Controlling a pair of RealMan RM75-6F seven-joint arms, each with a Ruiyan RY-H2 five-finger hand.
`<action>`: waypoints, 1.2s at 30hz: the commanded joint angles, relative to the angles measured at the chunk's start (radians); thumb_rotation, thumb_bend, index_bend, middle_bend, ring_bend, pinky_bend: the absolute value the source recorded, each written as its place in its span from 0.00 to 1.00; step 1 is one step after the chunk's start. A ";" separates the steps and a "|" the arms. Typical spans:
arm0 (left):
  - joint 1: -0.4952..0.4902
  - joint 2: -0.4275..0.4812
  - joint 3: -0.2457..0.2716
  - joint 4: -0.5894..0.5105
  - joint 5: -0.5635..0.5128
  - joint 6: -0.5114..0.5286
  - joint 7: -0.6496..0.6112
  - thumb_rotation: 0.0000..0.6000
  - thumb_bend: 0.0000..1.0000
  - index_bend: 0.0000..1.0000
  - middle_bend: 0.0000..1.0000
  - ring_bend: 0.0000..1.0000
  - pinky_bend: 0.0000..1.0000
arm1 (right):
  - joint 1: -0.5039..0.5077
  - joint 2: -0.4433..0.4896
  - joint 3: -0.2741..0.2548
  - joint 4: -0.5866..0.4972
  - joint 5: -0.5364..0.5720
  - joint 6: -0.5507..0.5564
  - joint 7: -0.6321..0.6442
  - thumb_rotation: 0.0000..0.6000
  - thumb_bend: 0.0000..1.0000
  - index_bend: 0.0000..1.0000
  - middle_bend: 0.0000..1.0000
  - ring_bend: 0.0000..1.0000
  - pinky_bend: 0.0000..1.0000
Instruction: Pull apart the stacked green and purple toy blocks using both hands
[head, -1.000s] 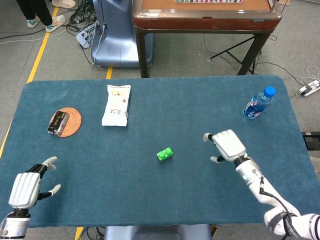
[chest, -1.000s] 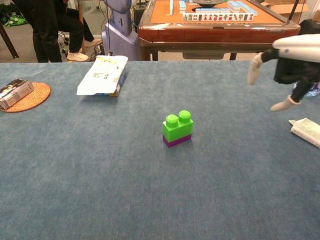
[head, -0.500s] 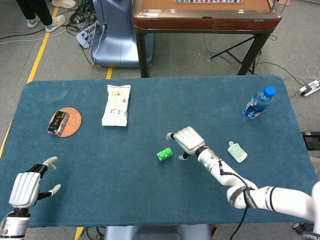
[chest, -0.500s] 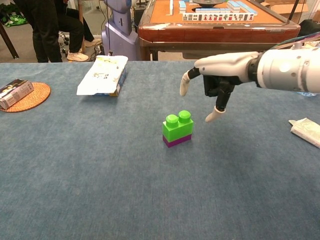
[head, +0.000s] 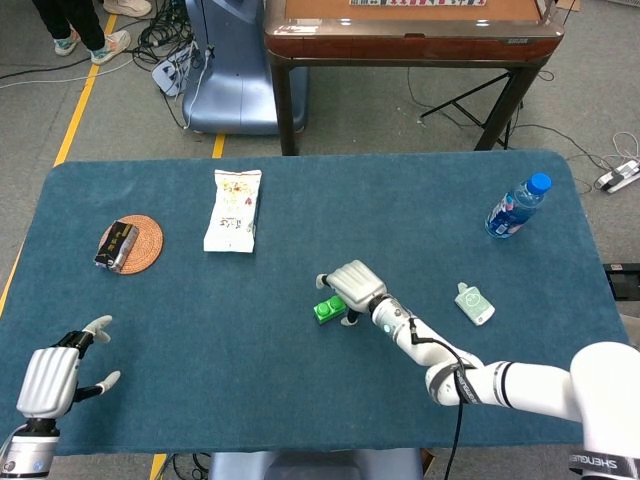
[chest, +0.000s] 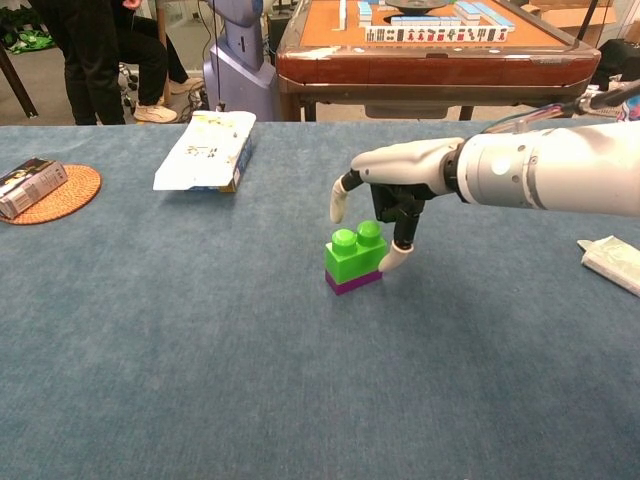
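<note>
The small green studded plastic toy block (chest: 355, 253) sits pressed onto a thinner purple plastic block (chest: 353, 281), and the pair stands upright a little past the middle of the dark blue felt-covered table (chest: 200, 380), toward its 4 o'clock. I judge the stack light and rigid, with smooth, somewhat slippery sides, so it would skid on the cloth if pushed from one side only; the press-fit between the two pieces will likely need a firm, opposed pull. The best hold, I think, is my right hand on the green block's side faces just under the studs, while my left pins the purple base low at its edges. My right hand (chest: 392, 183) arches over the stack from its 3 o'clock side, palm down, forearm stretching back toward my body at 4 o'clock. My fingers are spread and grasp nothing yet: one fingertip (chest: 396, 257) sits at the green block's right face, seemingly touching it, and another (chest: 338, 206) hangs above the studs at 11 o'clock. My left hand (head: 50, 378) hovers over the table's 8 o'clock corner, well apart from the blocks, palm down, fingers apart and empty.
</note>
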 joint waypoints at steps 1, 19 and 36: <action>0.000 -0.003 0.001 0.004 -0.001 -0.003 -0.001 1.00 0.14 0.24 0.39 0.39 0.60 | 0.009 -0.013 -0.005 0.019 0.001 -0.001 0.014 1.00 0.00 0.37 1.00 1.00 1.00; -0.045 -0.042 -0.054 -0.036 0.028 0.004 -0.047 1.00 0.14 0.23 0.40 0.47 0.79 | 0.022 0.045 0.013 -0.035 -0.014 -0.003 0.131 1.00 0.34 0.63 1.00 1.00 1.00; -0.255 -0.083 -0.217 -0.371 -0.178 -0.226 -0.038 1.00 0.07 0.33 1.00 1.00 1.00 | -0.027 0.225 0.125 -0.210 -0.081 0.036 0.349 1.00 0.40 0.64 1.00 1.00 1.00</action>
